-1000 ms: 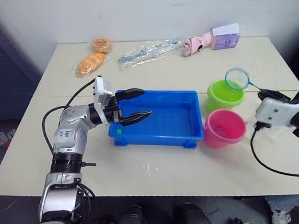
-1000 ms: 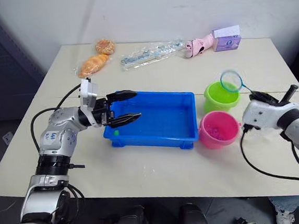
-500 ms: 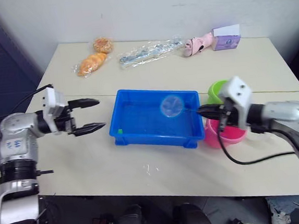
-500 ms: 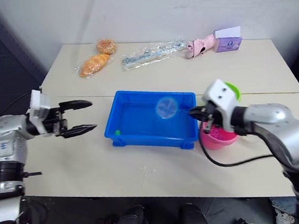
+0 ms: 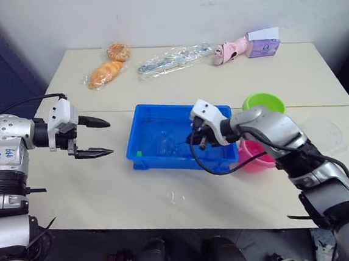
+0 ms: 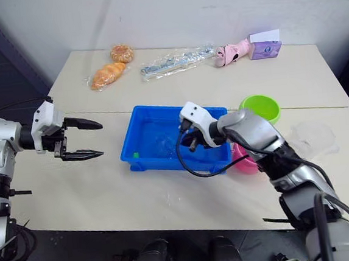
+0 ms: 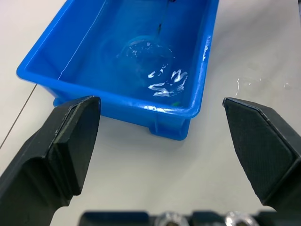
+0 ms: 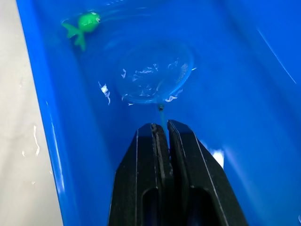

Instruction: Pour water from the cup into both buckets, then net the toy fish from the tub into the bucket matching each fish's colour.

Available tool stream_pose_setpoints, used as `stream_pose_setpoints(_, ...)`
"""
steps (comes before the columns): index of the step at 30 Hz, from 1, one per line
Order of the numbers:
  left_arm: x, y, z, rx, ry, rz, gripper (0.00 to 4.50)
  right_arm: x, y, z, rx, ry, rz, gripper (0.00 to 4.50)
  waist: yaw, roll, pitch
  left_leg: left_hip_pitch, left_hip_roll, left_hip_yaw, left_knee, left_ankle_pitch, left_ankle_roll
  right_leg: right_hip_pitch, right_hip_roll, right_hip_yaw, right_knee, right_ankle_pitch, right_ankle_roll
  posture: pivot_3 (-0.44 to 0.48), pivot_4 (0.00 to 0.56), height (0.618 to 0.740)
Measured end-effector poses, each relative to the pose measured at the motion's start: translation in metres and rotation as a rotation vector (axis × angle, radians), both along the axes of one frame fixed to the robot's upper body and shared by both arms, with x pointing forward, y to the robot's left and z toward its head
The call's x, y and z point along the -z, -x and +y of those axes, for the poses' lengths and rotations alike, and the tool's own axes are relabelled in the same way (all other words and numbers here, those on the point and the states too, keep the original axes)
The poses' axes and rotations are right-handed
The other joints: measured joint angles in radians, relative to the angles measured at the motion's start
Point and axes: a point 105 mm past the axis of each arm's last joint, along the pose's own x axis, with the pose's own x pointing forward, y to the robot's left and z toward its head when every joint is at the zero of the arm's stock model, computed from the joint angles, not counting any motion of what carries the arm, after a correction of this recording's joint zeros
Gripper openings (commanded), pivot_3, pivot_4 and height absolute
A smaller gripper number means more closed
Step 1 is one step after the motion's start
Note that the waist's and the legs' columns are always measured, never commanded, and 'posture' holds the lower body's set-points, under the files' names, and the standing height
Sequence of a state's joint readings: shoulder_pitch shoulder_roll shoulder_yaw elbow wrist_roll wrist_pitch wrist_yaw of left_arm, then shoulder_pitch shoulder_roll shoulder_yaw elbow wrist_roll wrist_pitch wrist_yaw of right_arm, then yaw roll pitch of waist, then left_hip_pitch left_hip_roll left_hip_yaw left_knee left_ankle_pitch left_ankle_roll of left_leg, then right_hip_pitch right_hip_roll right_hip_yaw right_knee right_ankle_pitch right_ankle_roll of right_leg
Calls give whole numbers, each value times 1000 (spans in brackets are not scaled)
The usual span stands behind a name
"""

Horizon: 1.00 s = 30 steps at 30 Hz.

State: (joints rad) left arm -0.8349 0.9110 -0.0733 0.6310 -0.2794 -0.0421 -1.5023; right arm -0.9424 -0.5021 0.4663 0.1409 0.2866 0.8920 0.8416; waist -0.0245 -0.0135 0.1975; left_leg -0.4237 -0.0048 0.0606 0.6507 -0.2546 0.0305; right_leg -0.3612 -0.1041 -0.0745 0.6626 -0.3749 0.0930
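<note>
While blue markings on the left arm's shell are too blurred to read, the right gripper (image 8: 162, 136) is plainly clamped on the net (image 8: 155, 77), whose hoop lies sunk in the tub (image 5: 140, 147), near a green fish (image 8: 84, 24). The left gripper (image 5: 95, 137) hangs spread over bare table beside the tub. The pink bucket (image 5: 258, 160) is mostly hidden behind the right arm; the green bucket (image 5: 264, 103) is partly behind it

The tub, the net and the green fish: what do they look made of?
The tub looks like glossy moulded plastic: bright blue, rolled rim, sharp highlights on wet walls. The net, dipped in the water, seems fine see-through mesh, since the blue floor shows through it; its rim material is unclear. The green fish looks like smooth solid plastic, evenly coloured and shiny. The right gripper holds the net's handle.
</note>
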Motion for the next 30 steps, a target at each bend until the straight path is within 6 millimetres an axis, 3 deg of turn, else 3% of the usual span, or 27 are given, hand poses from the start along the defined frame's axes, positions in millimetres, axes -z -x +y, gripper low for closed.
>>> stream_pose_setpoints(10,-1,5,-31,111,-94,10,4470,18,12,38,-98,-14,79,0,-13,0,0,0,1,1,-1,1,-1,-2,1,1,1,0,0,0,150,740)
stream_pose_setpoints(14,10,18,-41,136,-112,77,4470,17,16,54,-116,-43,84,0,-16,0,0,0,1,1,-1,1,-1,-2,1,2,1,0,0,0,150,740)
stream_pose_setpoints(20,16,24,-42,130,-119,114,4470,16,13,56,-87,-93,119,0,-18,0,0,0,1,1,-1,1,-2,-2,2,3,1,0,0,0,150,740)
stream_pose_setpoints(30,13,22,-36,119,-114,85,4470,-6,10,46,-60,-257,188,0,-21,0,0,0,1,1,-2,1,-2,-2,2,3,1,0,0,0,150,740)
